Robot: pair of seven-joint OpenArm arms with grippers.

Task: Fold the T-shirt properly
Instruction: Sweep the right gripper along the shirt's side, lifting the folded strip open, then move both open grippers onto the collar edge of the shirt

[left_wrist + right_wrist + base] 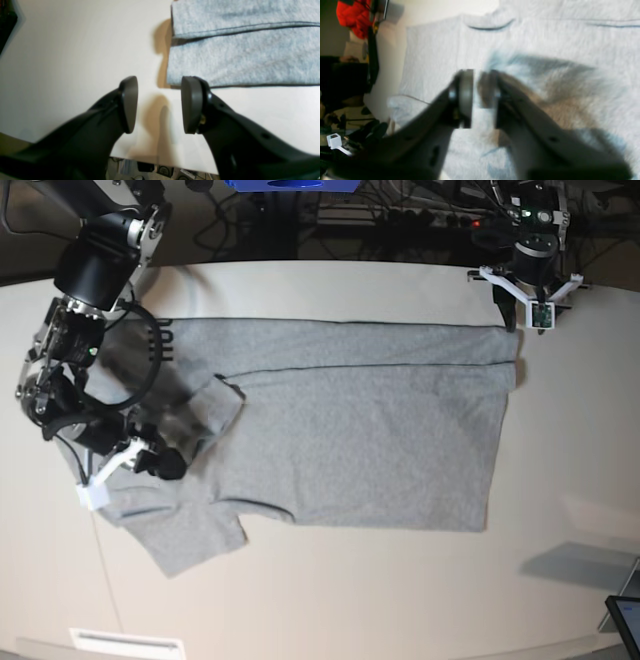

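Lying flat on the pale table (330,590), the heather-grey cotton T-shirt (350,430) is partly folded, its far side turned over in a long strip; the right gripper (477,97) hovers slightly parted, holding nothing, over its sleeve end, while the left gripper (159,105) waits agape and empty off the hem corner.

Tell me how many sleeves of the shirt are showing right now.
1. One sleeve lies spread out at the shirt's lower left corner in the base view, near the right gripper. The other seems folded in or hidden at the upper left; I cannot pick it out.
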